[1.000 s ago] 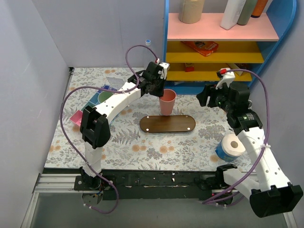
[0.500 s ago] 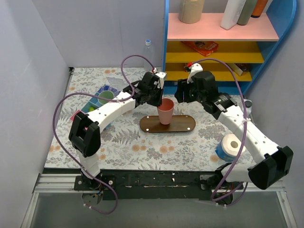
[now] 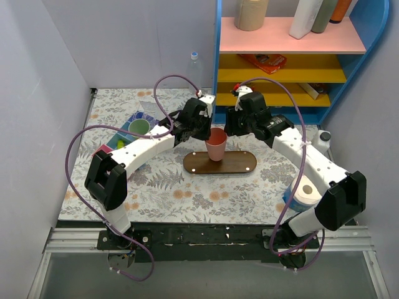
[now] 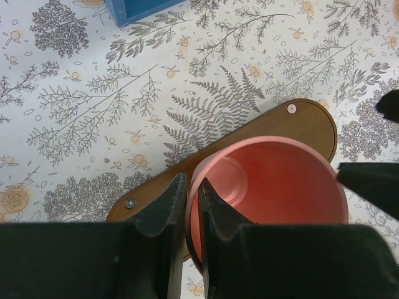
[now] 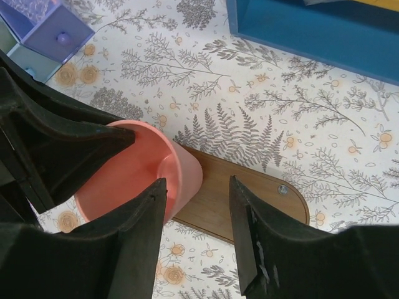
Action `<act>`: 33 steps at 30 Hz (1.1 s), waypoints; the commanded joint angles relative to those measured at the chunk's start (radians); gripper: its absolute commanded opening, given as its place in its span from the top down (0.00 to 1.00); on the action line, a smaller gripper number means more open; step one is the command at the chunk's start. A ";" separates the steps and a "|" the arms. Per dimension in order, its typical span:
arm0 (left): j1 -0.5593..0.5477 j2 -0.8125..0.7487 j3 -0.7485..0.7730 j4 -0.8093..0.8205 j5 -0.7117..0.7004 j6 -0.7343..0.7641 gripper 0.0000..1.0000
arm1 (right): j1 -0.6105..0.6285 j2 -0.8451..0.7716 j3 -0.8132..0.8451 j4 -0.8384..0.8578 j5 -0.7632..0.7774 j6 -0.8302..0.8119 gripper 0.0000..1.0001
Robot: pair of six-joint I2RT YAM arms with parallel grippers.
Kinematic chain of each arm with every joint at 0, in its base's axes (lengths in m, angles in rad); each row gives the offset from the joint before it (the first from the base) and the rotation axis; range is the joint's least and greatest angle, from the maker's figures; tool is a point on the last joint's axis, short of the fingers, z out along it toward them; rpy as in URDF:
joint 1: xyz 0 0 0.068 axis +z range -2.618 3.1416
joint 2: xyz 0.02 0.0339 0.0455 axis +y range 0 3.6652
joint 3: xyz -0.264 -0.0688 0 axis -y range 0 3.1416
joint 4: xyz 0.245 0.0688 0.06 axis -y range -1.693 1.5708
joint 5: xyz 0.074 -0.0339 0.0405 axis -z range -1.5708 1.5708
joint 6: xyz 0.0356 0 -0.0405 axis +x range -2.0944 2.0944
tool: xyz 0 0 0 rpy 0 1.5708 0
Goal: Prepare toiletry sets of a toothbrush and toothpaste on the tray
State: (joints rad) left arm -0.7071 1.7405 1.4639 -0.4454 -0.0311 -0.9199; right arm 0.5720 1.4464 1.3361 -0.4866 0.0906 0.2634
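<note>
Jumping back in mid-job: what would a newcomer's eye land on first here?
The salmon-pink plastic cup at mid-table, over the dark-brown oval wooden tray, with the left gripper pinching its rim. Next, the right gripper, jaws open, close beside the cup. Behind stands the bright blue shelf unit with pink and yellow shelves.

1. Plain pale lilac-grey walls [image 3: 131, 43] close in the back and the left side.
2. A tablecloth [image 3: 168, 187] printed with ferns and small orange flowers covers the table.
3. At the back right stands a blue shelf unit [image 3: 218, 62], with a pink shelf [image 3: 280, 38] above a yellow shelf [image 3: 280, 76].
4. Bottles [image 3: 305, 18] line the pink shelf.
5. The light is soft and even.
</note>
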 commanded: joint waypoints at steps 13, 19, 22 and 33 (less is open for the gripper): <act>-0.023 -0.081 -0.033 0.070 -0.061 0.000 1.00 | 0.060 0.055 0.023 0.014 0.052 0.020 0.52; -0.026 -0.098 -0.056 0.094 -0.082 0.010 1.00 | 0.101 0.111 0.051 -0.010 0.101 0.011 0.55; -0.028 -0.101 -0.059 0.097 -0.084 0.009 1.00 | 0.115 0.121 0.055 -0.021 0.139 0.008 0.59; -0.028 -0.121 -0.077 0.120 -0.081 0.009 0.99 | 0.123 0.138 0.075 -0.050 0.195 0.013 0.99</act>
State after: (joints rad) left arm -0.7433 1.6981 1.3994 -0.3691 -0.1070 -0.9264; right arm 0.6888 1.5795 1.3548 -0.5232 0.2928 0.2867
